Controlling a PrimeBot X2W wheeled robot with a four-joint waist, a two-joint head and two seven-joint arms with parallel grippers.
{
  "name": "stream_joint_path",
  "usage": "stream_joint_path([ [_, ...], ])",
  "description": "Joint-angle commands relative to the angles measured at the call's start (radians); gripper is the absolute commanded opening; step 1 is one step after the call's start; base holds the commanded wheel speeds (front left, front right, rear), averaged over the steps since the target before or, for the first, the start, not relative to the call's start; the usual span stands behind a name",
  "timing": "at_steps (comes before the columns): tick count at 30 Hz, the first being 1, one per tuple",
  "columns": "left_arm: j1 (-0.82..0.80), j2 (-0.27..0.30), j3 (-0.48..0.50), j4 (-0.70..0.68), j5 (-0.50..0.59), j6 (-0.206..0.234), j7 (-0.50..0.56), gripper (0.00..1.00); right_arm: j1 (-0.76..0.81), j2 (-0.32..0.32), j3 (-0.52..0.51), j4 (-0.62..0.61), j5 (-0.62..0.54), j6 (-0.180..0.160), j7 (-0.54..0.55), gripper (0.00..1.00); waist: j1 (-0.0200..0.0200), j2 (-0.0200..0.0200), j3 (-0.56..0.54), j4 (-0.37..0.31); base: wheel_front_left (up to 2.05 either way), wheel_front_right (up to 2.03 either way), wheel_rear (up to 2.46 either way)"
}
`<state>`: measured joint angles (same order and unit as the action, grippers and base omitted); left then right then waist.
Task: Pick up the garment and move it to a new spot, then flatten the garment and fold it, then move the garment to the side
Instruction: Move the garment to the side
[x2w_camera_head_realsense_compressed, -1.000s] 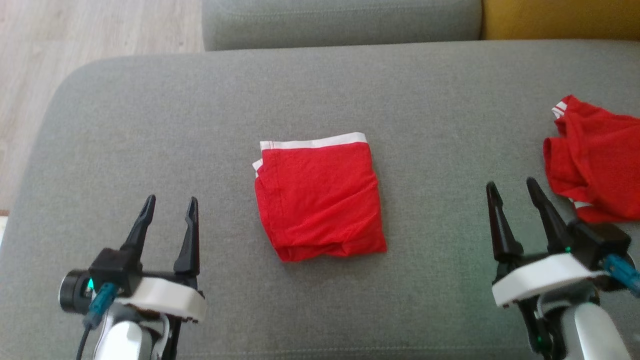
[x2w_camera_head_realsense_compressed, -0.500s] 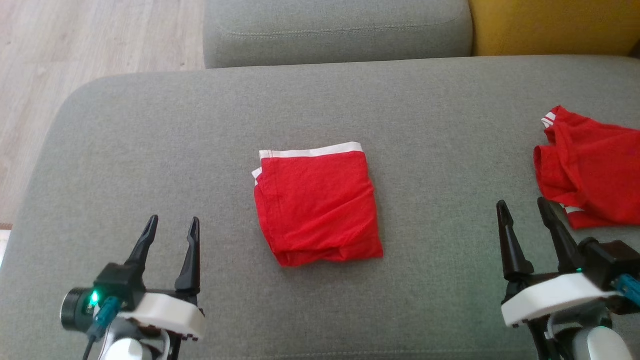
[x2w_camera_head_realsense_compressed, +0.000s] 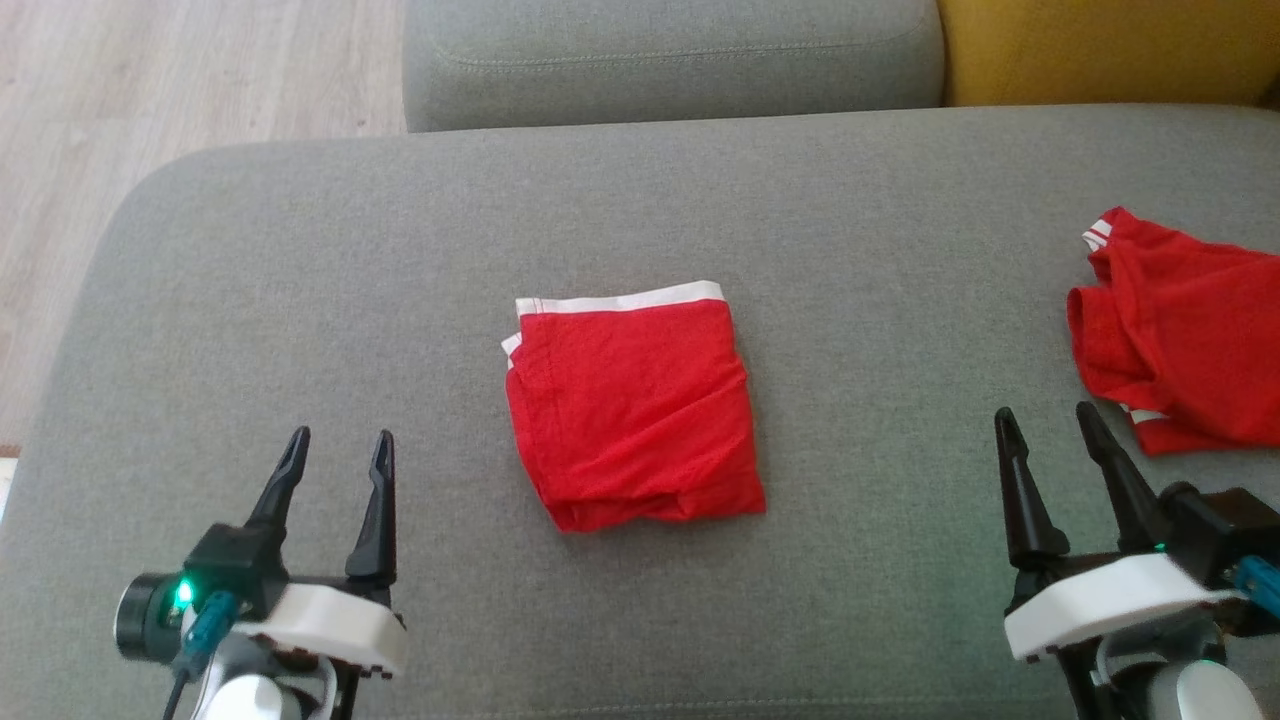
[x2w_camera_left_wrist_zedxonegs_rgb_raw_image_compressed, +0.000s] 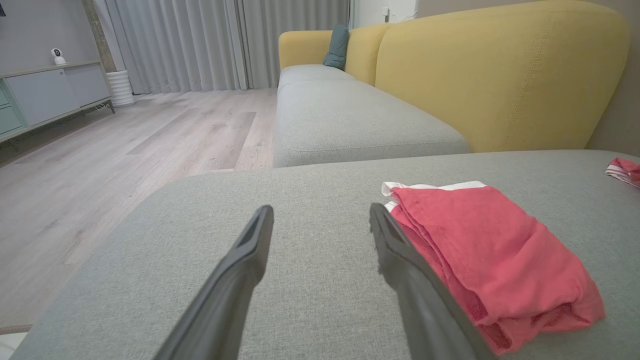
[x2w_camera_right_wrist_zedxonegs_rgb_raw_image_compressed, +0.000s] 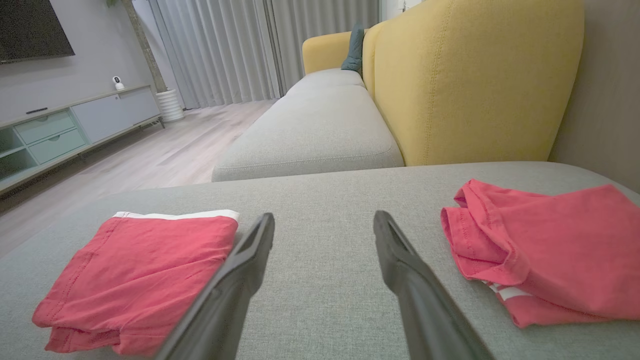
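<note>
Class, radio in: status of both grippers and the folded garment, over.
Left gripper, right gripper open, empty. Folded red garment centred between them, untouched. Crumpled red garment lies apart, right.

folded red garment (x2w_camera_head_realsense_compressed: 634, 404) mid-cushion | left end effector (x2w_camera_head_realsense_compressed: 335, 450) spread, empty | right end effector (x2w_camera_head_realsense_compressed: 1046, 425) spread, empty

garment (x2w_camera_head_realsense_compressed: 632, 400) on cushion (x2w_camera_head_realsense_compressed: 300, 280), second garment (x2w_camera_head_realsense_compressed: 1180, 330) rightward
</note>
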<state>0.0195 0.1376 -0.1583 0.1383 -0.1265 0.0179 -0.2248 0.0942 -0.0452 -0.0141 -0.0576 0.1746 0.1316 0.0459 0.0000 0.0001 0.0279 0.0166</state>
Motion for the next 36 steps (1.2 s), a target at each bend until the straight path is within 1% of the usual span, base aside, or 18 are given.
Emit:
stream_joint_path([
  [1,-0.04,0.02,0.026,-0.035,-0.006,0.008,-0.004,1.0,-0.034,-0.005,0.018,-0.04,-0.01,-0.001,0.002,1.0,0.0,-0.0001,0.0,0.0,0.0,0.0,0.0],
  [13,-0.054,0.026,0.019,-0.039,-0.01,0.016,-0.007,1.0,-0.041,-0.005,0.013,-0.044,-0.019,-0.001,0.008,1.0,0.0,-0.0001,0.014,0.004,0.0,0.0,0.0],
  [18,-0.082,0.029,0.014,-0.049,-0.008,0.017,-0.008,1.0,-0.07,-0.005,0.031,-0.025,-0.029,-0.001,0.016,1.0,0.0,-0.0001,0.051,0.02,0.0,0.0,0.0],
  [22,-0.12,0.03,0.01,-0.061,-0.007,0.016,-0.012,1.0,-0.124,-0.005,0.064,0.015,-0.037,-0.001,0.021,1.0,0.0,-0.0001,0.101,0.045,0.0,0.0,0.0],
  [26,-0.165,0.024,0.003,-0.065,-0.009,0.012,-0.019,1.0,-0.204,-0.008,0.122,0.086,-0.034,-0.001,0.025,1.0,0.0,-0.0001,0.158,0.076,0.0,0.0,0.0],
  [33,-0.226,0.002,-0.013,-0.048,-0.011,0.004,-0.032,1.0,-0.343,-0.007,0.248,0.296,-0.004,-0.001,0.04,1.0,0.0,-0.0001,0.216,0.122,0.0,0.0,0.0],
  [36,-0.238,-0.006,-0.019,-0.039,-0.009,0.002,-0.035,1.0,-0.373,-0.006,0.281,0.39,0.009,-0.001,0.09,1.0,0.0,-0.0001,0.223,0.133,0.0,0.0,0.0],
])
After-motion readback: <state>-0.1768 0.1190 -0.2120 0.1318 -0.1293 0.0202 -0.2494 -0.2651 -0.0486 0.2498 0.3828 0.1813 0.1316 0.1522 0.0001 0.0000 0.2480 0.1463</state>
